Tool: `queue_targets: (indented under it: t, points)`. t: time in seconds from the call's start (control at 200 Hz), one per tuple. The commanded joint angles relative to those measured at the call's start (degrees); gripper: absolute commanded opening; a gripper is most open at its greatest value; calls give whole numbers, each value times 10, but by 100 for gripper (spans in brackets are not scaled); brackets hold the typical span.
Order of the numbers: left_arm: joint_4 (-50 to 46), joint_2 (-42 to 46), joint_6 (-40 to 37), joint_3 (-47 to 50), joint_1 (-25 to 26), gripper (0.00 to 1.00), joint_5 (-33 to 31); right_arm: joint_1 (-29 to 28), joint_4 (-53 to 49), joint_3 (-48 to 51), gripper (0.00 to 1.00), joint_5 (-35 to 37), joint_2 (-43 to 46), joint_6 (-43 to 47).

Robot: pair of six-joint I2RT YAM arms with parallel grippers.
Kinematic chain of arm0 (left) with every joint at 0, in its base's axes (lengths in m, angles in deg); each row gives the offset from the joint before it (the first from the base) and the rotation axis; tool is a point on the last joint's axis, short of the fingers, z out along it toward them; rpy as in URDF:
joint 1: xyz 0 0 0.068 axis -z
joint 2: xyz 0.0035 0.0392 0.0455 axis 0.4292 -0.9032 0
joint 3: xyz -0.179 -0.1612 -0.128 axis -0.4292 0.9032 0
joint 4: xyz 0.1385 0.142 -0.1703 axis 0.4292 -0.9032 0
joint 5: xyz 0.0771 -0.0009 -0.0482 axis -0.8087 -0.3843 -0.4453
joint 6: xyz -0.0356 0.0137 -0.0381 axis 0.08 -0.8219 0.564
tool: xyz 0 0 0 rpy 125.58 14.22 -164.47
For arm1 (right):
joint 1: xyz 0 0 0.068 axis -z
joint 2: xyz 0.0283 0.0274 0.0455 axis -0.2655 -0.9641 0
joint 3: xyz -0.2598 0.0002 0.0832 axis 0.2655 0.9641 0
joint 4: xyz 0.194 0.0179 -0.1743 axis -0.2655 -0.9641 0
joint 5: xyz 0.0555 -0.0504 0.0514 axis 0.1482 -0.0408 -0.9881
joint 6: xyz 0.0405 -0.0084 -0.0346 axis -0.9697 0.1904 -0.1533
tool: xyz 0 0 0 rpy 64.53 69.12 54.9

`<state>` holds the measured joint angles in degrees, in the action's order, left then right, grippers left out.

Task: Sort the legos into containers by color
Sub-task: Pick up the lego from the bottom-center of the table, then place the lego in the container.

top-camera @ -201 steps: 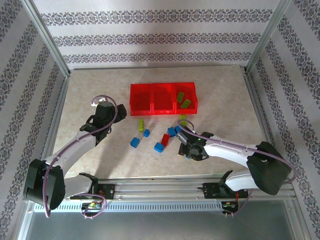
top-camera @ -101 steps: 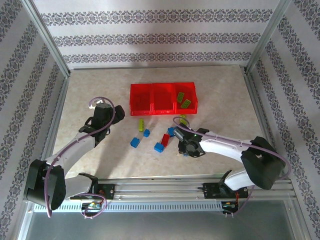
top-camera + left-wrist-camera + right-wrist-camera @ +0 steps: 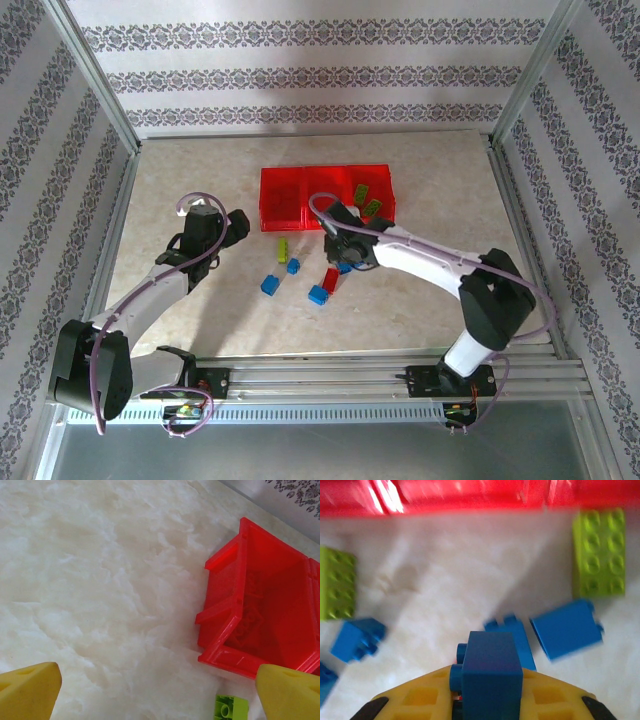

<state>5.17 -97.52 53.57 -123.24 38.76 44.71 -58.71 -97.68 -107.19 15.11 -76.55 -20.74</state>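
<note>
A blue lego (image 3: 490, 672) sat clamped between the closed fingers of the right gripper (image 3: 343, 244), just short of the near wall of the red containers (image 3: 282, 200). Two yellow-green bricks (image 3: 360, 191) lay sorted in the rightmost bin; no blue or red brick showed in any bin. Loose on the table (image 3: 180, 170) near the bins lay several blue bricks (image 3: 270, 285), a red brick (image 3: 330, 279) and two yellow-green bricks (image 3: 284, 247). The left gripper (image 3: 160, 692) hovered beside the leftmost bin, fingers wide and holding nothing. Most of the sorting looked undone.
</note>
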Motion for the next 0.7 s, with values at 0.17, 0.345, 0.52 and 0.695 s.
queue_targets:
  t: [0.17,0.345,0.52,0.695]
  points:
    - [-31,17,3,-8,-14,100,9,52,11,-139,19,8,-105,111]
    - [-32,14,4,-9,-18,100,17,73,3,-223,19,-5,-174,138]
    - [-40,12,-1,-14,-22,100,24,92,-2,-271,21,-17,-221,146]
    - [-39,12,0,-12,-25,100,27,95,-2,-307,24,-21,-257,162]
